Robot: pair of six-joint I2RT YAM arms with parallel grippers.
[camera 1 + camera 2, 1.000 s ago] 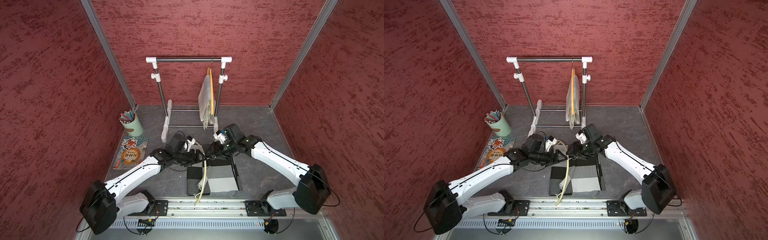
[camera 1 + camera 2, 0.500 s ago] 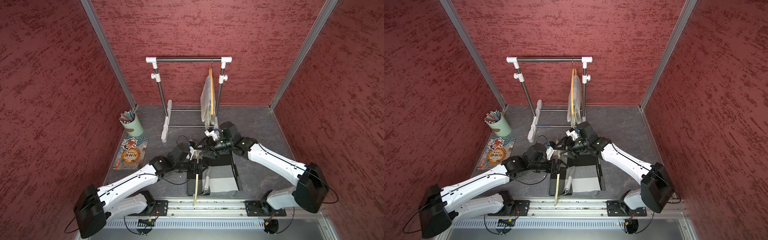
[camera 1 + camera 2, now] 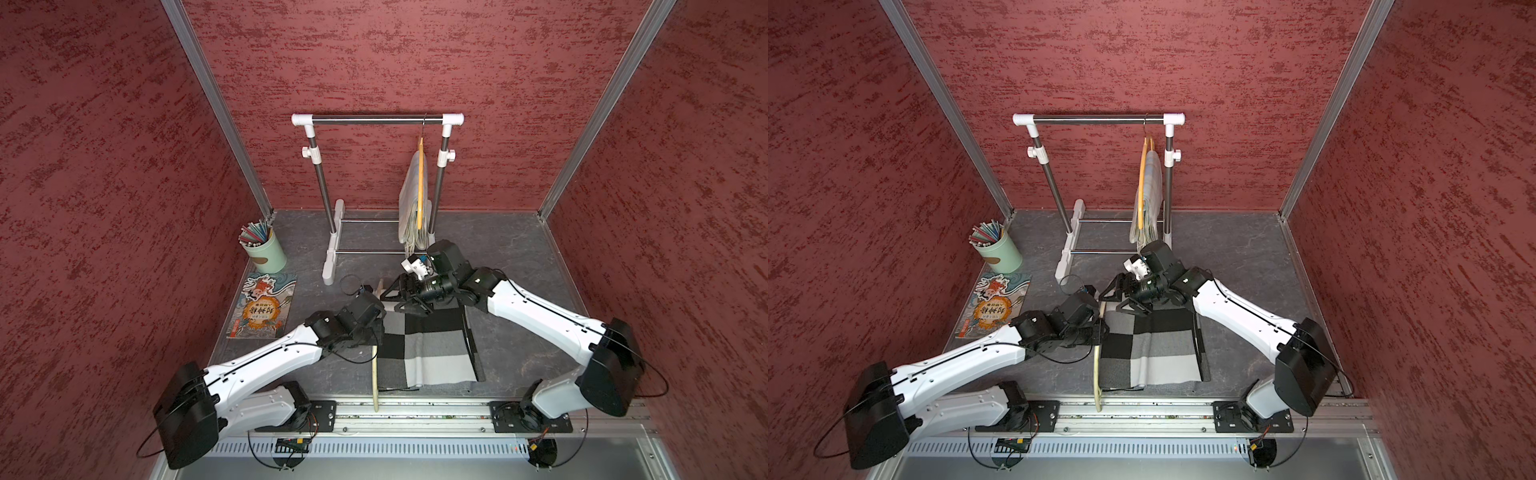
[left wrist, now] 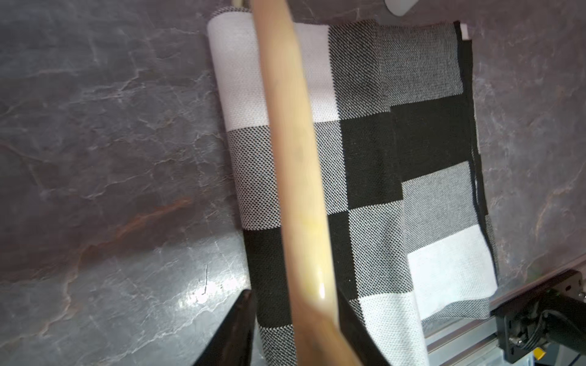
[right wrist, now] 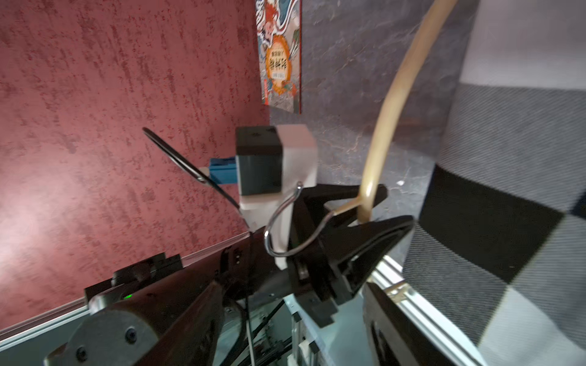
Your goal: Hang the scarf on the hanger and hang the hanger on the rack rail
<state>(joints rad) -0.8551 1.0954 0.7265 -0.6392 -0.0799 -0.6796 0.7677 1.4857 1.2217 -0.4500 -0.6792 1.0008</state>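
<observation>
Your left end effector [image 4: 296, 304] is pinching the wooden hanger [image 3: 375, 374] at its neck, just under the wire hook [image 5: 267, 236]. The hanger is standing on its edge, and its near tip is reaching out to the metal rail [image 3: 415, 409] at the front. Right beside it, the scarf [image 3: 428, 353] is lying flat on the tabletop [image 3: 519, 257], between your two arms. It is folded into a neat block, showing big squares of black, grey and white knit.

It is probably going to feel light and floppy, so it is going to sag and slide if you are lifting it by one corner. You are better off pinching all the layers together at the far edge. The smooth wood is looking slippery, so the scarf could be slipping off.

Your right end effector [image 3: 401, 297] is hovering high above the scarf with its fingers spread wide, holding nothing. Farther back, the rack [image 3: 376, 120] is carrying another hanger [image 3: 420, 183] with a pale cloth [image 3: 409, 199].
</observation>
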